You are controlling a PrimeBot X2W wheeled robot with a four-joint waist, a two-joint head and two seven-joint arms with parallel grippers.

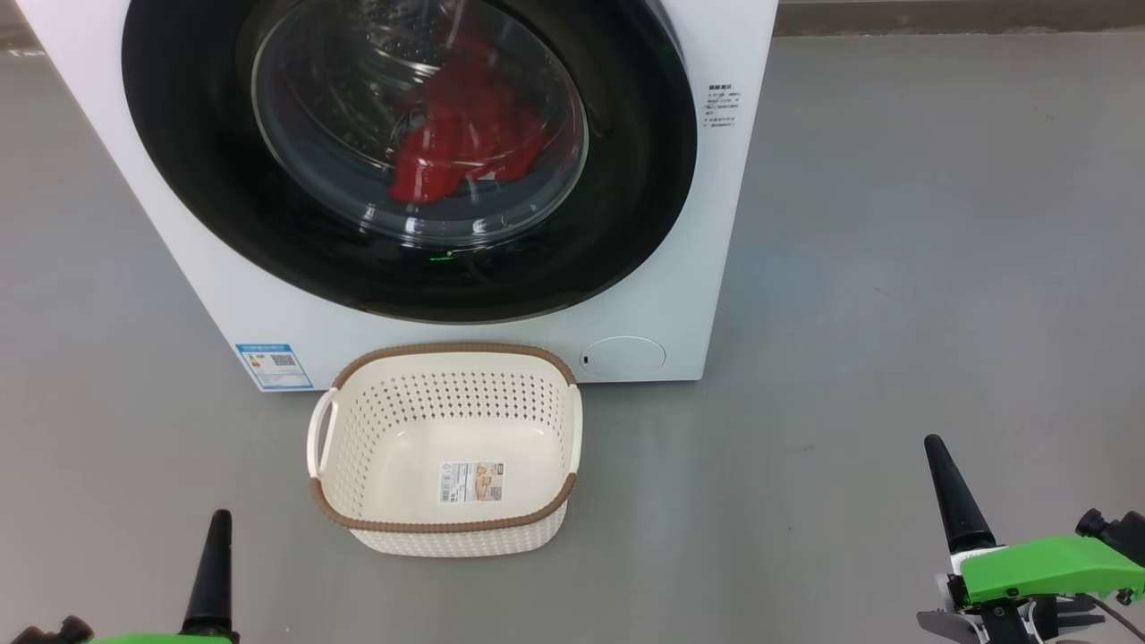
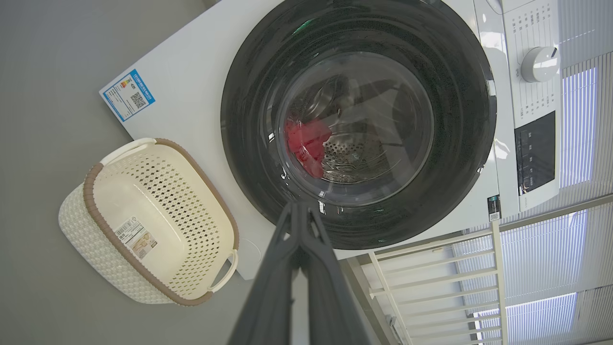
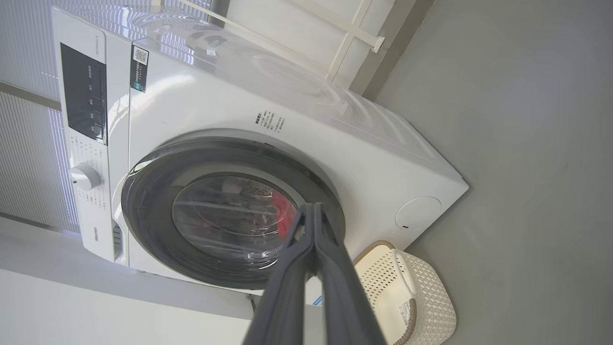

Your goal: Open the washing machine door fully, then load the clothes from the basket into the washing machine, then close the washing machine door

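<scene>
Red clothes (image 1: pixel 465 143) sit behind the closed washing machine door (image 1: pixel 224 206); left claw (image 1: pixel 218 523) and right claw (image 1: pixel 936 447) are pinched together.

The head view's top edge cuts off the washing machine (image 1: pixel 720 233) and its door (image 1: pixel 626 179), glare on the glass veils part of the clothes (image 1: pixel 465 143) inside, print on the blue label (image 1: pixel 273 365) is too small to read, and the bottom edge crops my left gripper (image 1: pixel 218 528).
</scene>
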